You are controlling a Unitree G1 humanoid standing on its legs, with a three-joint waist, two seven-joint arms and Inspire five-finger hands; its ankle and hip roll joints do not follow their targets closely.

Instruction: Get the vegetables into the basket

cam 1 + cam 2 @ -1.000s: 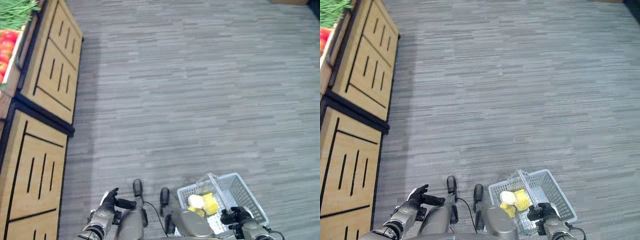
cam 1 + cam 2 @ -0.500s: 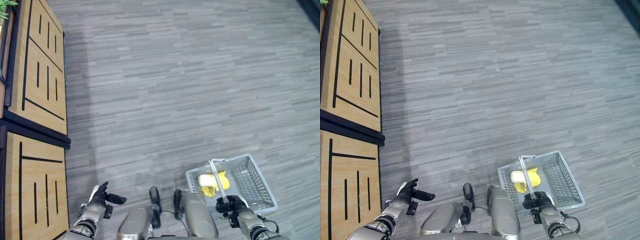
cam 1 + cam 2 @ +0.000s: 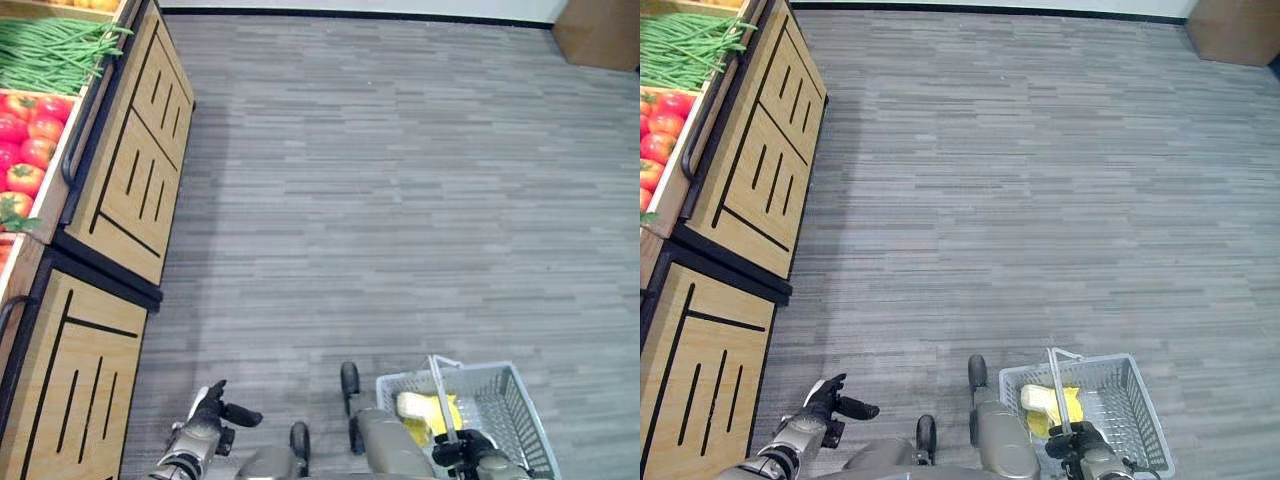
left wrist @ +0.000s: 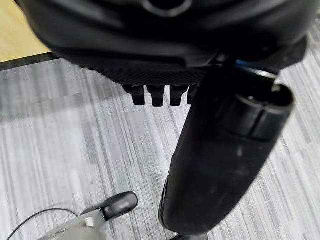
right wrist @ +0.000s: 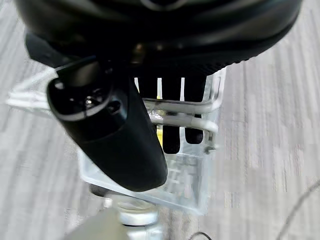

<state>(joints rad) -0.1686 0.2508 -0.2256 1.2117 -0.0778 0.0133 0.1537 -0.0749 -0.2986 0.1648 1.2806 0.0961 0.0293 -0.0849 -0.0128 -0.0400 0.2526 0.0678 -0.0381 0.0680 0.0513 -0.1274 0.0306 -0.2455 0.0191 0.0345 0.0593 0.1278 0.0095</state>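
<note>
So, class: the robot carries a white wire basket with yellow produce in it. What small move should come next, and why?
Probably a turn and step toward the wooden produce stand on its left. The red tomatoes and green beans lie there, apart from the free left hand. The right hand grips the white wire basket by its handle.

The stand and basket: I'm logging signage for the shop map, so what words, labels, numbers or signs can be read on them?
None. No readable text on the wooden stand, its tomatoes and green beans, the floor, or the basket held by the right hand.
</note>
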